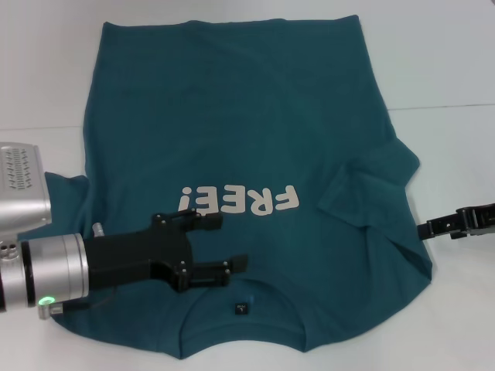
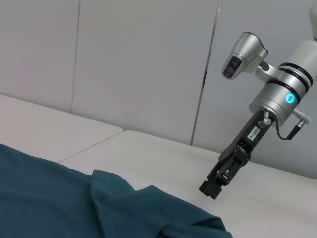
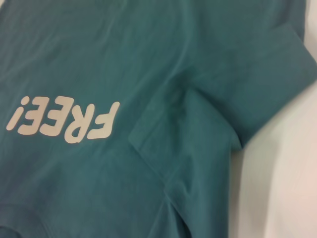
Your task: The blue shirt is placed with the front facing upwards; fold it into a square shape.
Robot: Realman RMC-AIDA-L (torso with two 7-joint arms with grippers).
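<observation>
1. Presently the left gripper hangs over the chest of the blue shirt, between the cream lettering and the collar. Its two fingers stand well apart, and nothing lies between them. It is not touching the cloth.
2. At the shirt's right edge, the right gripper sits over the bare table, just beside the folded sleeve. In the left wrist view its fingertips look drawn close together above the white surface, holding nothing.
3. One shirt lies spread on the table, front up, collar nearest the robot and hem farthest.
4. One sleeve, on the robot's right, is turned inward onto the body of the shirt; the right wrist view shows it lying flat beside the lettering.
5. The other sleeve shows at the left edge, partly hidden behind the left arm.
6. One small dark label sits inside the collar.
7. Count: two grippers, one shirt, one label, one line of lettering.
</observation>
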